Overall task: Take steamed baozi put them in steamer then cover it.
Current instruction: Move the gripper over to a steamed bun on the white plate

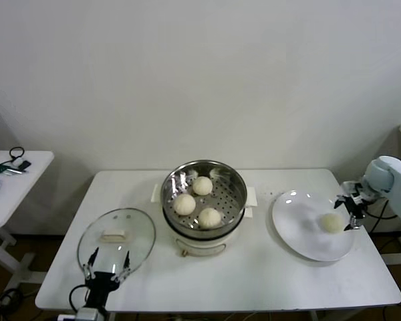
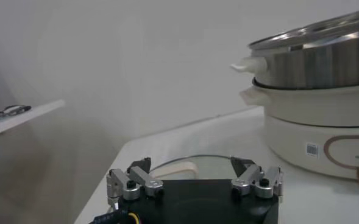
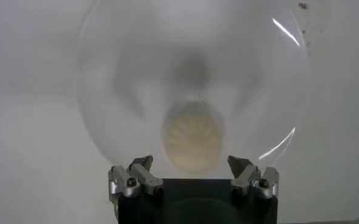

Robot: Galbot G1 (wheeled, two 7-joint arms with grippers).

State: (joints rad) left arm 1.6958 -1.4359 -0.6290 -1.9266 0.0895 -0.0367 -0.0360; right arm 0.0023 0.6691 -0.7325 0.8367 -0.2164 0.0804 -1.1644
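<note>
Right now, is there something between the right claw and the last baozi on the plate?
Nothing visible is in the way. The right claw is open beside the last baozi on the white plate, with only bare plate between them. The left claw is open at the near edge of the cover.

No legible text, brand, number or sign in any view. One candidate only: a small square mark, possibly a code label, on the cream-white front of the steamer (image 2: 325,125) base, seen in the left wrist view; its content cannot be made out. Beside it, a rounded brown outline on the same base, with no characters readable inside.
</note>
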